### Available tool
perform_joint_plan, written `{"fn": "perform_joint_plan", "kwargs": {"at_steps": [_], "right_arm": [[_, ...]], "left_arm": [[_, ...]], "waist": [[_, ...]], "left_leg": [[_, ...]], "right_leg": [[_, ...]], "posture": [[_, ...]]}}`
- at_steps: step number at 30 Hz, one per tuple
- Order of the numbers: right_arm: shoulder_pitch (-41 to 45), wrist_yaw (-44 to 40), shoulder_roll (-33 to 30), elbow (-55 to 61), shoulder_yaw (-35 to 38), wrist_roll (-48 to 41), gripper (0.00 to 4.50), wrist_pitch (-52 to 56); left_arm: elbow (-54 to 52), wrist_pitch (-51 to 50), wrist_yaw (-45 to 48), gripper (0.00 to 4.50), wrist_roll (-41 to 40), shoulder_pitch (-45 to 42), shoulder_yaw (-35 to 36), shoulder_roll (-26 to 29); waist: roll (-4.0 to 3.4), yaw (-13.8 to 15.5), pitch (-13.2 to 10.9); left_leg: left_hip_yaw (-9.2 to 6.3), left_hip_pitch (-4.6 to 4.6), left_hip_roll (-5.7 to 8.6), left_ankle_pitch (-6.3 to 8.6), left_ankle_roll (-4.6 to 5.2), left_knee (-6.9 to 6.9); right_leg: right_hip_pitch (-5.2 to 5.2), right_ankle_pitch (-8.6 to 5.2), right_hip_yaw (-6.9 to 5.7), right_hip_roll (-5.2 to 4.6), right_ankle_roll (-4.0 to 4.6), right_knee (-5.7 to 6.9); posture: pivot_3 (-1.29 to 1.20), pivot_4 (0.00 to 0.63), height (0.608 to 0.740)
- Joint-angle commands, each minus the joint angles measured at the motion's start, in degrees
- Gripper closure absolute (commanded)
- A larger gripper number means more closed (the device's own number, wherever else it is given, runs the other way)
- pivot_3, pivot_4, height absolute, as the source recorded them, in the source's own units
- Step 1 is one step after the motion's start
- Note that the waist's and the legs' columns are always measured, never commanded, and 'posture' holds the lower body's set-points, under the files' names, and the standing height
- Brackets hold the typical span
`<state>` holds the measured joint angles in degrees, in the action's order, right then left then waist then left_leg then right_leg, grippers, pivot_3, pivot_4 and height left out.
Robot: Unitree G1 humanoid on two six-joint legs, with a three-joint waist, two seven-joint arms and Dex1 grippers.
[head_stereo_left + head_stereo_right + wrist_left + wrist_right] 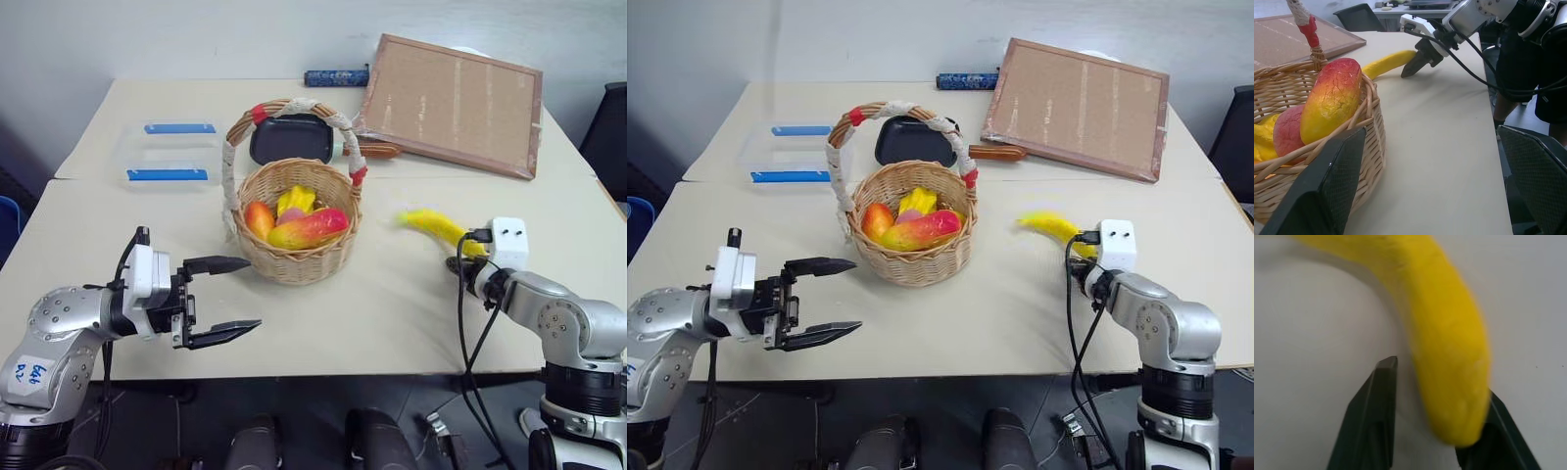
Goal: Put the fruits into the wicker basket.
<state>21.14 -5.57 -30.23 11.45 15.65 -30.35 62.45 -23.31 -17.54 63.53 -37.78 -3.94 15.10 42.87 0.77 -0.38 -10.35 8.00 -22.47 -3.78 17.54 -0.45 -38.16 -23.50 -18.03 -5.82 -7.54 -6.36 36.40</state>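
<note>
A: Left pincer (pixel 253 292) status?

B: Seen wide open, nothing held. It was held level over the near left part of the tabletop (pixel 392 313), pointed towards the wicker basket (pixel 294 269) and just short of its left side, not touching.

A: Right pincer (pixel 1410 72)?

B: It was placed at the near end of the banana (pixel 431 225), on the right side of the tabletop. Whether it was clamped could not be told: the banana's end was seen right at the pincer, but a firm grip was not shown.

A: Banana position?

B: It was stretched out to the right of the basket, well apart from it, with its far end pointed left towards the basket. Whether it lay flat or was raised off the tabletop could not be told.

A: Basket contents?

B: The mango (pixel 309 230) was laid across the inside, resting on the near right part of the rim. A red-orange fruit (pixel 258 217) was seen at the left, a yellow piece (pixel 296 199) at the far side, and a bit of pink (pixel 291 215) between them. The basket stood upright at mid-tabletop, with its handle (pixel 294 106) arched over it.

A: Anything else noted?

B: A clear box with blue clips (pixel 167 152) was seen far left, a black tray (pixel 291 139) just behind the basket, a cork board (pixel 451 103) far right, and a dark blue cylinder (pixel 336 76) at the far edge.
</note>
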Motion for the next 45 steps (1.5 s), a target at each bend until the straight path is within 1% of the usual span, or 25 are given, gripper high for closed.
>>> {"fn": "perform_joint_plan", "kwargs": {"at_steps": [1,2,3,5,7,11,14,17,20,23,26,28,30,31,32,35,37,40,42,45], "right_arm": [[-3.5,-14.2,-5.4,5.0,-0.6,0.8,4.47,-14.1],[-5.7,-19.1,-8.3,6.0,-1.4,1.6,4.47,-17.6],[-7.3,-21.8,-10.3,6.1,-1.9,2.3,4.47,-19.3],[-9.0,-22.7,-13.1,5.0,-2.0,3.7,4.47,-19.3],[-9.9,-25.8,-15.2,3.8,-1.8,3.2,4.47,-19.6],[-9.0,-26.7,-14.0,2.6,2.3,1.9,4.47,-21.9],[-8.9,-32.8,-14.6,5.1,3.1,-0.4,4.47,-25.9],[-6.2,-36.2,-16.4,11.1,3.1,-8.9,4.47,-18.6],[2.7,-32.4,-16.2,15.4,-1.9,-17.2,4.47,-5.2],[10.9,-26.4,-12.6,16.0,-6.0,-20.9,4.47,4.6],[19.1,-18.5,-5.9,13.9,-9.0,-20.9,4.47,12.9],[23.5,-15.4,-3.4,12.9,-11.2,-19.6,4.47,17.8],[29.1,-10.1,2.7,9.8,-10.8,-18.0,4.47,22.4],[31.1,-7.5,6.1,8.4,-9.5,-17.1,4.47,24.4],[33.2,-6.5,7.2,7.1,-10.1,-16.2,4.47,27.1],[36.3,-4.5,8.6,4.6,-11.8,-15.0,4.47,30.0],[38.6,-2.4,11.2,1.8,-11.2,-15.7,4.47,30.0],[41.3,0.5,13.2,-0.8,-11.0,-15.1,4.47,30.0],[42.2,2.0,14.2,-1.9,-10.7,-14.5,4.01,30.0],[43.1,1.9,14.4,-2.3,-10.5,-14.5,3.11,30.0]], "left_arm": [[-1.7,0.0,-0.9,0.00,-1.6,1.4,2.7,0.5],[-1.4,0.0,-1.1,0.00,-1.6,2.0,3.2,0.4],[-1.2,0.2,-1.1,0.00,-1.5,2.5,3.6,0.3],[-1.0,0.6,-1.0,0.00,-1.2,3.2,3.8,0.3],[-1.0,0.7,-1.1,0.00,-1.2,3.4,3.9,0.3],[-0.7,1.3,-1.4,0.00,-0.7,3.7,4.2,0.1],[-0.4,1.6,-1.6,0.00,-0.6,4.3,4.6,0.0],[0.4,1.8,-2.4,0.00,-0.6,5.4,5.2,-0.6],[0.8,1.9,-3.4,0.00,-1.1,6.6,6.1,-1.3],[0.3,1.8,-3.9,0.00,-1.3,7.7,6.9,-1.8],[-0.9,1.6,-4.6,0.00,-1.8,9.3,7.7,-2.0],[-1.6,1.4,-5.0,0.00,-2.1,10.3,8.3,-2.2],[-2.6,1.5,-5.7,0.00,-2.4,12.1,9.2,-2.7],[-3.1,1.5,-6.0,0.00,-2.5,12.8,9.6,-2.9],[-3.6,1.6,-6.3,0.00,-2.6,13.5,9.7,-3.1],[-4.6,1.7,-7.6,0.00,-2.3,13.9,9.8,-3.9],[-5.0,2.1,-8.2,0.00,-1.9,14.1,9.8,-4.2],[-5.5,2.5,-8.9,0.00,-1.6,14.3,9.4,-4.8],[-5.9,2.7,-9.3,0.00,-1.5,14.6,9.0,-5.2],[-6.1,3.0,-9.7,0.00,-1.3,15.0,8.8,-5.7]], "waist": [[0.00,0.1,0.0],[0.00,0.1,0.0],[0.00,0.1,0.0],[0.03,0.1,0.0],[0.05,0.2,0.0],[0.05,0.1,0.0],[0.05,0.1,0.0],[0.03,0.0,0.0],[0.03,-0.2,0.0],[0.05,-0.6,0.0],[0.06,-1.1,0.0],[0.06,-1.0,0.0],[0.06,-1.2,0.0],[0.06,-1.3,0.0],[0.06,-1.5,0.0],[0.06,-1.3,0.0],[0.06,-1.2,0.0],[0.06,-1.4,0.0],[0.06,-1.4,0.0],[0.06,-1.4,0.0]], "left_leg": [[0.03,0.00,0.00,0.00,0.00,0.03],[0.03,0.01,0.00,0.00,0.01,0.07],[0.05,0.00,0.01,0.01,0.01,0.08],[0.06,0.02,0.00,0.02,0.03,0.10],[0.11,0.03,0.00,0.02,0.03,0.04],[0.21,0.05,-0.02,-0.01,0.07,0.01],[0.27,0.06,-0.03,-0.01,0.07,0.06],[0.27,0.09,-0.06,0.00,0.06,0.09],[0.24,0.11,-0.12,0.00,0.06,0.08],[-0.06,0.15,-0.19,0.01,0.07,0.06],[-0.17,0.12,-0.19,0.03,0.03,0.06],[-0.17,0.03,-0.14,0.03,0.03,0.06],[-0.23,-0.07,-0.13,0.04,0.04,0.05],[-0.19,-0.06,-0.13,0.05,0.06,0.03],[-0.11,-0.08,-0.13,0.04,0.06,0.02],[-0.10,-0.08,-0.18,0.05,0.05,0.05],[-0.08,-0.15,-0.13,0.05,0.05,0.04],[0.11,-0.25,-0.13,0.05,0.05,0.01],[0.26,-0.26,-0.14,0.04,0.05,0.01],[0.27,-0.28,-0.15,0.04,0.04,0.04]], "right_leg": [[0.00,0.00,0.01,0.00,0.00,-0.04],[0.00,0.00,0.01,0.01,0.00,-0.09],[0.00,0.00,0.01,0.01,0.00,-0.14],[0.04,0.00,0.00,0.01,-0.01,-0.22],[0.07,0.02,-0.01,0.00,-0.03,-0.26],[0.09,0.05,0.03,0.00,0.03,-0.35],[0.05,0.05,0.04,0.00,0.03,-0.34],[0.03,0.05,0.04,0.01,0.03,-0.32],[0.01,0.08,0.04,0.00,0.07,-0.28],[-0.01,0.12,0.03,-0.03,0.14,-0.27],[-0.04,0.13,-0.03,-0.05,0.16,-0.18],[-0.17,0.13,-0.04,-0.11,0.16,0.06],[-0.19,0.13,-0.09,-0.12,0.16,0.12],[-0.19,0.13,-0.08,-0.13,0.15,0.12],[-0.24,0.14,-0.06,-0.15,0.14,0.13],[-0.27,0.14,-0.12,-0.11,0.15,0.17],[-0.26,0.14,-0.16,-0.11,0.14,0.15],[-0.32,0.15,-0.16,-0.11,0.14,0.12],[-0.35,0.15,-0.17,-0.10,0.13,0.14],[-0.36,0.15,-0.20,-0.08,0.13,0.12]], "posture": [[0.00,0.150,0.740],[0.00,0.150,0.740],[0.00,0.150,0.740],[0.00,0.150,0.740],[0.00,0.150,0.740],[0.00,0.150,0.740],[0.00,0.150,0.740],[0.00,0.150,0.740],[0.00,0.150,0.740],[0.00,0.150,0.740],[0.00,0.150,0.740],[0.00,0.150,0.740],[0.00,0.150,0.740],[0.00,0.150,0.740],[0.00,0.150,0.740],[0.00,0.150,0.740],[0.00,0.150,0.740],[0.00,0.150,0.740],[0.00,0.150,0.740],[0.00,0.150,0.740]]}}
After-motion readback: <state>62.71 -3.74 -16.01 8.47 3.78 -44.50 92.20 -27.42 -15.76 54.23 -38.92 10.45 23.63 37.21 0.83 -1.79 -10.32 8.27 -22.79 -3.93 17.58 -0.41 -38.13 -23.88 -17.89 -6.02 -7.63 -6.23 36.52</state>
